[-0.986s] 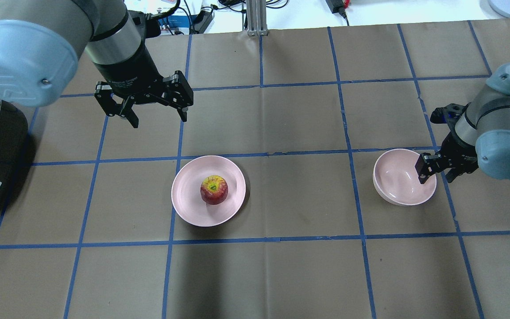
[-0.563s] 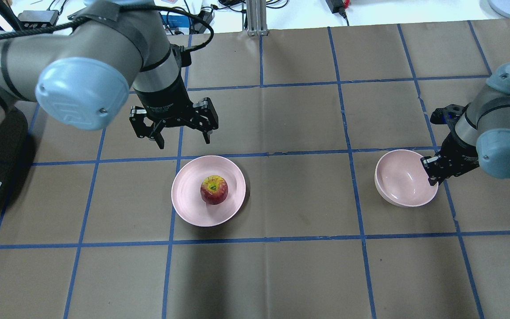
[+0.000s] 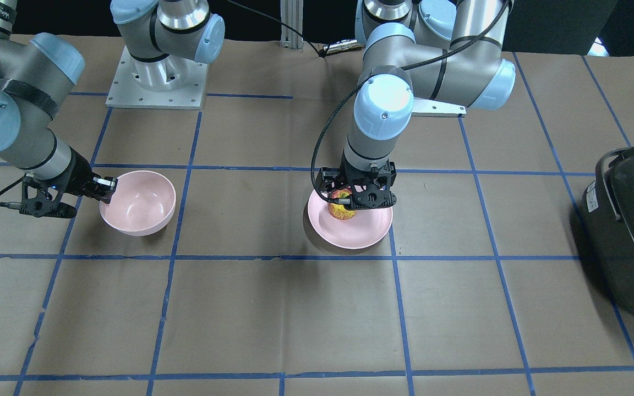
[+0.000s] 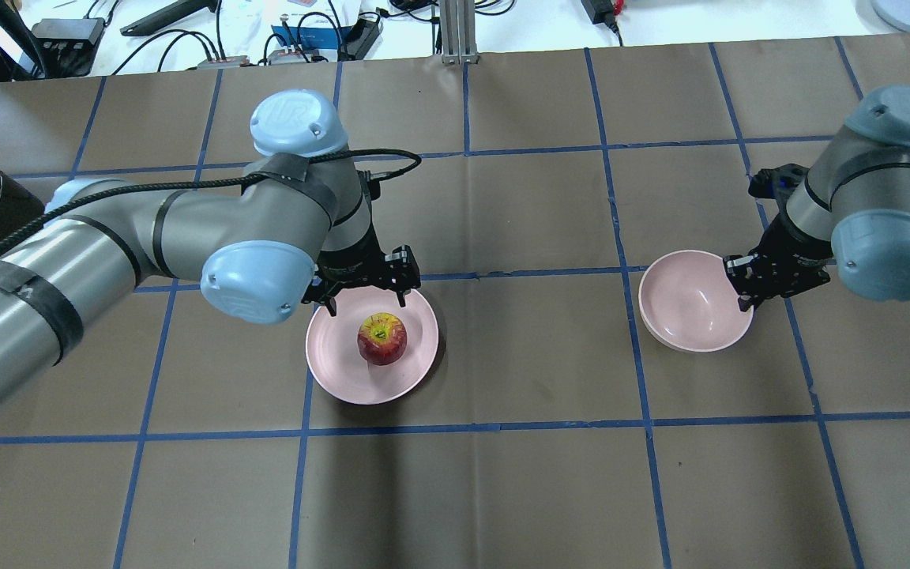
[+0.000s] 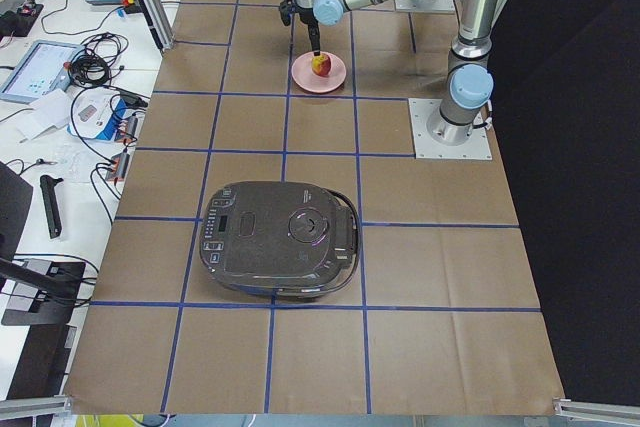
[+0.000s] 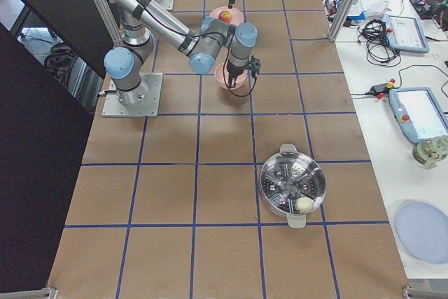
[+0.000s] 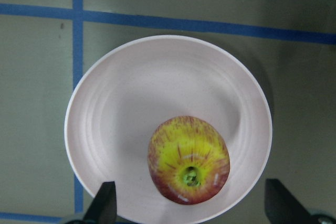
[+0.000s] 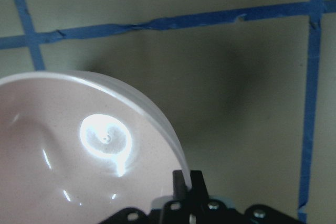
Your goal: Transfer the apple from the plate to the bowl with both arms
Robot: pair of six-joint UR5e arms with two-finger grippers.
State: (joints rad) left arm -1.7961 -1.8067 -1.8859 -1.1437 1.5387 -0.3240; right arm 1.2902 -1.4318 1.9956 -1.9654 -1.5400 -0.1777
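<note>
Two arms in place, nothing moved across yet. Left of centre in the overhead view, a red-and-yellow apple [image 4: 381, 338], stem spot up, resting on the pale-pink plate [image 4: 336, 375] and untouched. Just above it in that frame, over the plate's upper rim, the left gripper [image 4: 366, 303], jaws spread wide; in the left wrist view, its black fingertips [image 7: 103, 207] at the two lower corners, well apart, with the apple low in the frame between them and clear of both. At right of the overhead view, the deep pink bowl [image 4: 688, 304], empty, with the right gripper [image 4: 744, 300] at its right-hand rim; in the right wrist view, jaws closed on that rim at the bottom of the frame. Hard to tell from any view whether lifted off the brown paper [image 4: 502, 490] or merely held. Plate and bowl well apart, a blue tape line [image 4: 630, 340] between them. At the far right of the front-facing view, a dark rice cooker [image 3: 630, 231], uninvolved. By the look of it, early in the job: bowl secured, apple lined up but not grasped. Left to do, in all likelihood: lower and close on the apple, lift it off the plate, carry it rightward in the overhead frame, release it into the bowl.
</note>
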